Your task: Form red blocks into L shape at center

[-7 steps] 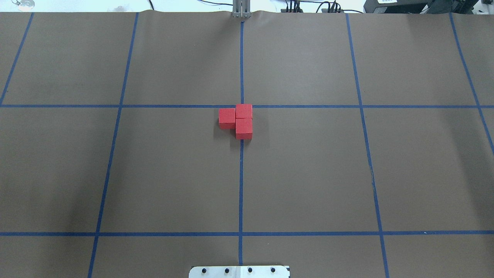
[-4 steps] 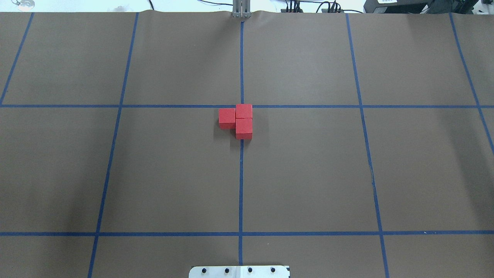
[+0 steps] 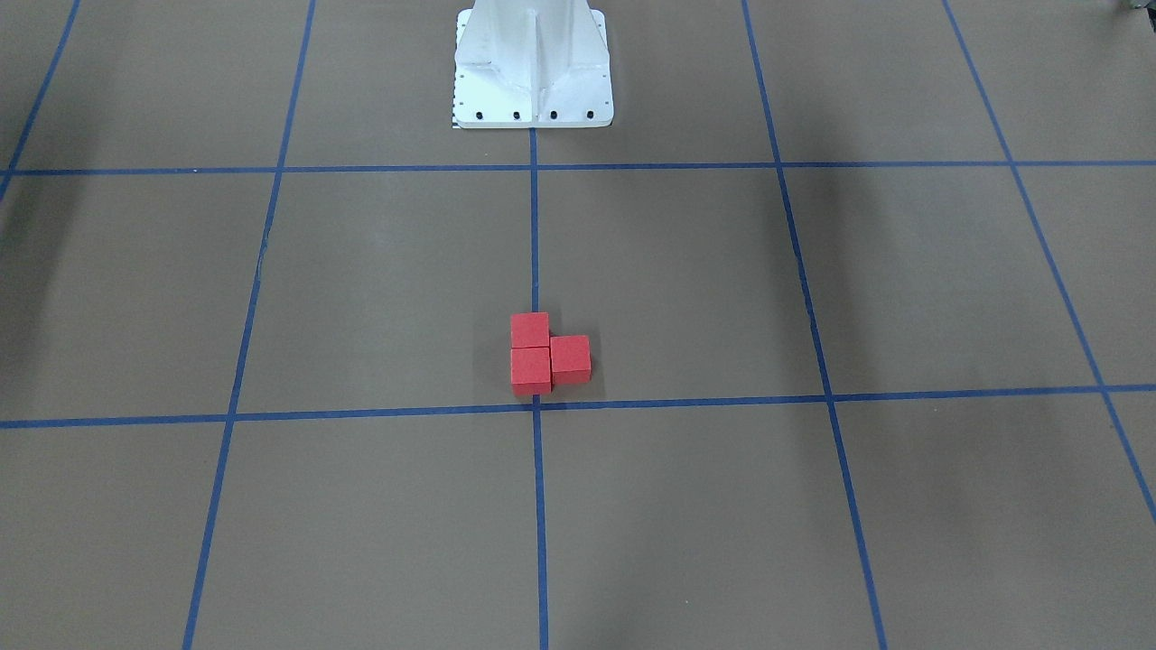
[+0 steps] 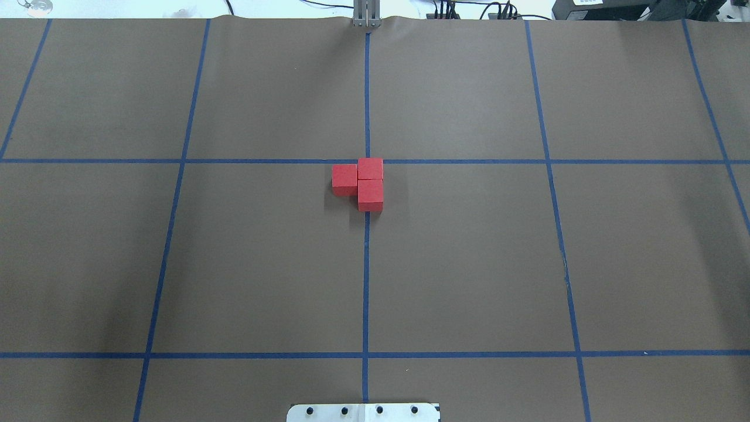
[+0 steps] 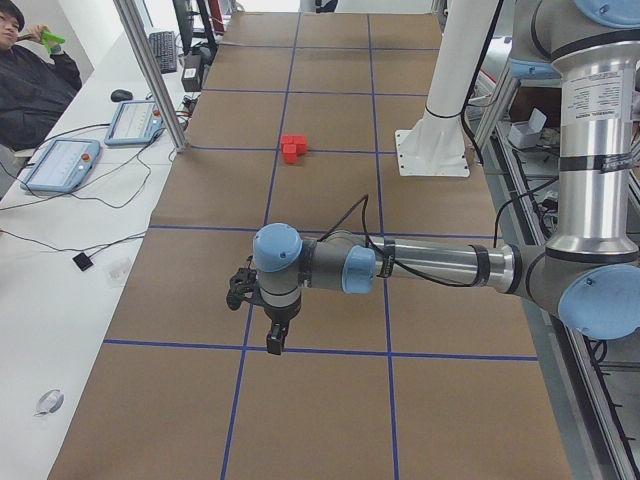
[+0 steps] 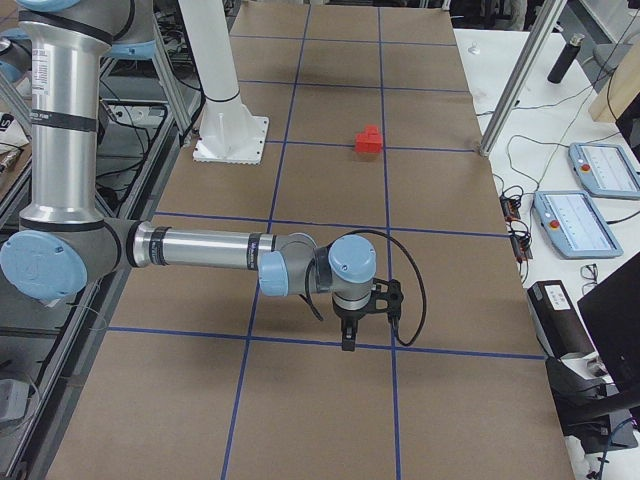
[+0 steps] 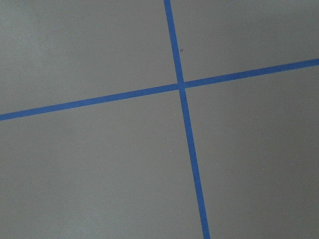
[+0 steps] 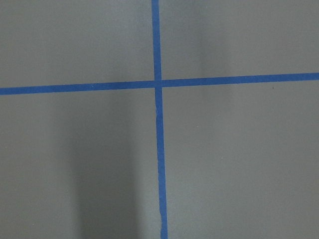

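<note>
Brown board [image 4: 263,264] crossed by blue tape lines [image 4: 176,234] lies under me, and the center [image 3: 536,406] cross sits straight out from my white metal base [image 3: 533,63]. All three red blocks [image 4: 363,183] rest at that cross, touching one another in an L. Two stand in a row on the upright line, just on the base side of the crossing, and the third sits beside the one nearest the crossing, on my left. My left gripper [image 5: 275,338] hangs well apart from the cross, toward my left end. My right gripper [image 6: 347,335] hangs well apart toward my right end. Whether either pair of fingers is open or closed, I cannot tell.
</note>
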Robot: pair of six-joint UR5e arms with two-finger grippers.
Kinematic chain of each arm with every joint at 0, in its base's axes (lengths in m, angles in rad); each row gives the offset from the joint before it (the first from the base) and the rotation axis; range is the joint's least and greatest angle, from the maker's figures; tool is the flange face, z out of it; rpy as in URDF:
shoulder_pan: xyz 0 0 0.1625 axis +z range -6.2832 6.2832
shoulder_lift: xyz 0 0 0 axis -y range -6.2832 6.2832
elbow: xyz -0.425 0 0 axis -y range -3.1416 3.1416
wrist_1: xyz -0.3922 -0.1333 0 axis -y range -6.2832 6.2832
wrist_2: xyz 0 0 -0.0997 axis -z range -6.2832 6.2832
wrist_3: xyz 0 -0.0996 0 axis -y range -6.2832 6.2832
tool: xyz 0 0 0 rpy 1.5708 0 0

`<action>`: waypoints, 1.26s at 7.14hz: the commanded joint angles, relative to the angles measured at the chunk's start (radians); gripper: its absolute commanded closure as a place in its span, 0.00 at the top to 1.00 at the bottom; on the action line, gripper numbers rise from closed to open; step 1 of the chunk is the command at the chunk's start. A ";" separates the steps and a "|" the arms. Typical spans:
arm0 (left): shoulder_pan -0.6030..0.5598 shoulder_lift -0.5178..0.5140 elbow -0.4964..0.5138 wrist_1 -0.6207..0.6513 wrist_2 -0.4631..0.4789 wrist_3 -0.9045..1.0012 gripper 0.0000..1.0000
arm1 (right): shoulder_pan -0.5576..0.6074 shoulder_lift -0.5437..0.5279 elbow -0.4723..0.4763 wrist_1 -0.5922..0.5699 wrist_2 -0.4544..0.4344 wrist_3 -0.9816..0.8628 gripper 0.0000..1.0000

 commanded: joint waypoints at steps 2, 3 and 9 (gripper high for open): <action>0.000 -0.003 0.003 0.000 0.001 0.000 1.00 | -0.011 0.065 0.081 -0.210 0.006 0.006 0.99; 0.000 -0.003 0.007 0.000 0.001 0.000 1.00 | -0.011 0.052 0.106 -0.224 0.007 0.003 0.99; 0.006 -0.012 0.009 0.000 0.005 0.002 1.00 | -0.003 0.012 0.100 -0.221 0.026 -0.098 0.99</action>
